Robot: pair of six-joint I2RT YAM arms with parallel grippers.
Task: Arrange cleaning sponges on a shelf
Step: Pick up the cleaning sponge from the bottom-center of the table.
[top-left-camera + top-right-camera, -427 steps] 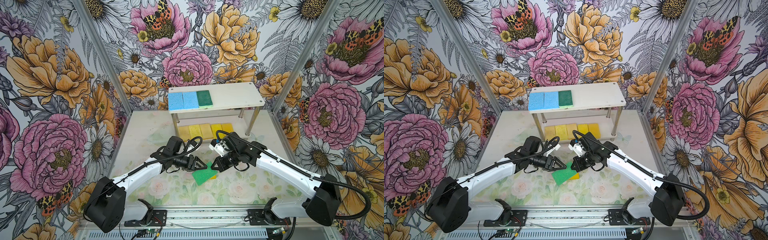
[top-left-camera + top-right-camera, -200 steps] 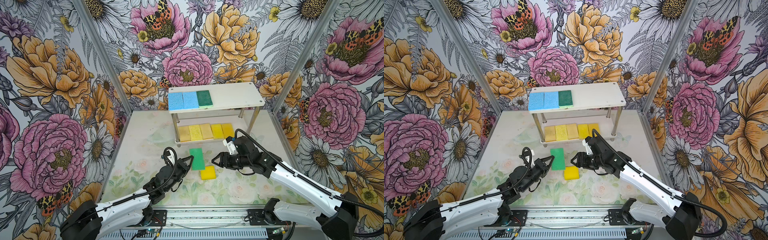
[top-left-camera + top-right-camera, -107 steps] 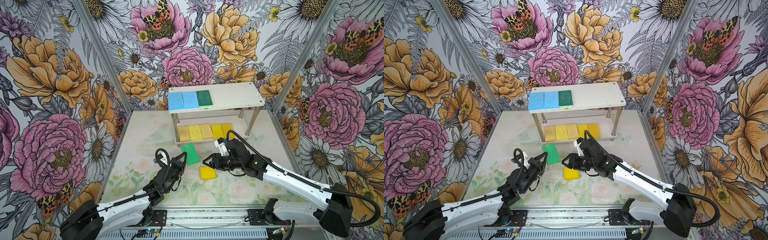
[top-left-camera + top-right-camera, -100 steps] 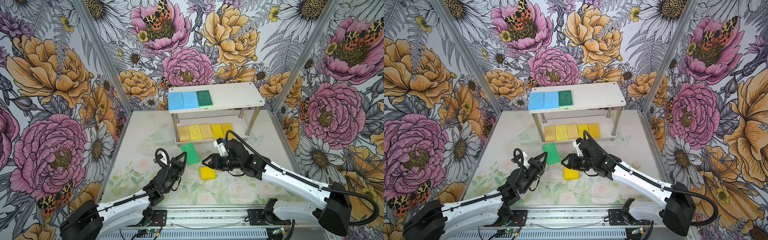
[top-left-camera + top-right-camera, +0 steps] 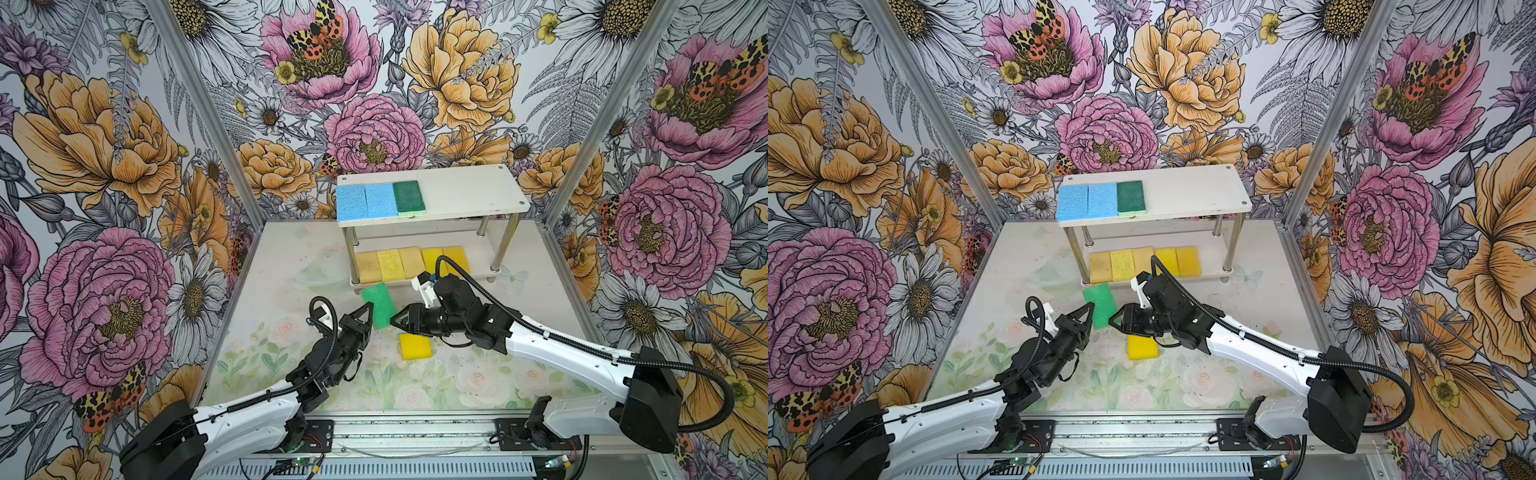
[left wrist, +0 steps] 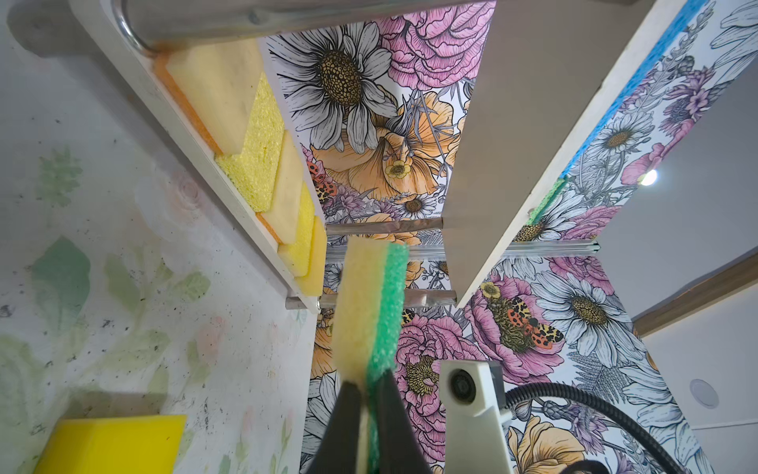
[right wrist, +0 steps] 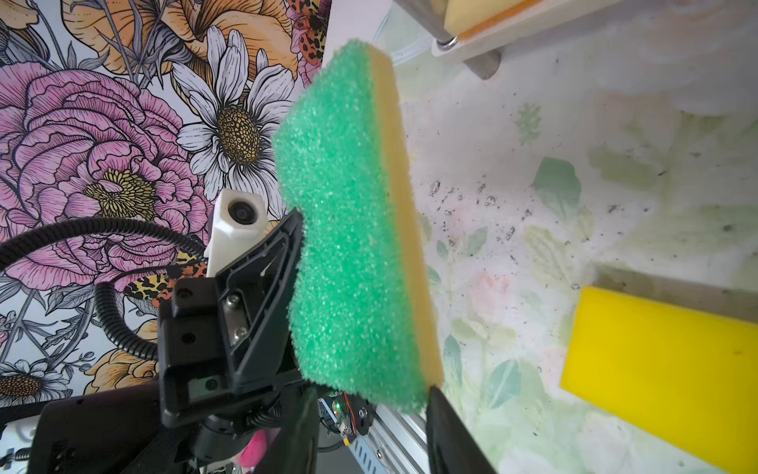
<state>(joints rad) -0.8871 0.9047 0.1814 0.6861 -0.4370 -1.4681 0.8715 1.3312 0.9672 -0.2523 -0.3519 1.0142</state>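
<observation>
Nearest the camera, a metal rail (image 5: 415, 432) carries the bases of both arms, and beyond it lies the table (image 5: 291, 291), a pale top printed with faint roses and green leaves and flecked with dark specks. A yellow sponge (image 5: 415, 346) lies flat on it, just below the right arm's wrist in both top views. The left gripper (image 5: 371, 307) is clamped on the long side of a green sponge (image 5: 378, 305), squeezing it thin between its black fingers (image 6: 348, 427), as the left wrist view shows. The sponge is held clear of the table, green face up and pale yellow base down, with its far end close to the shelf's front left foot. The right gripper (image 5: 392, 322) points at the sponge's near end from the other side. In the right wrist view its jaws stand apart with that end between their tips, one tip at the corner of the yellow base; whether it presses there cannot be told. Behind stands the shelf (image 5: 469, 195), two white boards on chrome posts. Its lower board holds a row of five yellow and tan sponges (image 5: 411, 264), side by side. The upper board holds two blue sponges (image 5: 365, 201) and a dark green sponge (image 5: 409, 196), touching in a row at its left end. Floral wallpaper (image 5: 104, 137) with large pink and orange blooms covers the three walls.
</observation>
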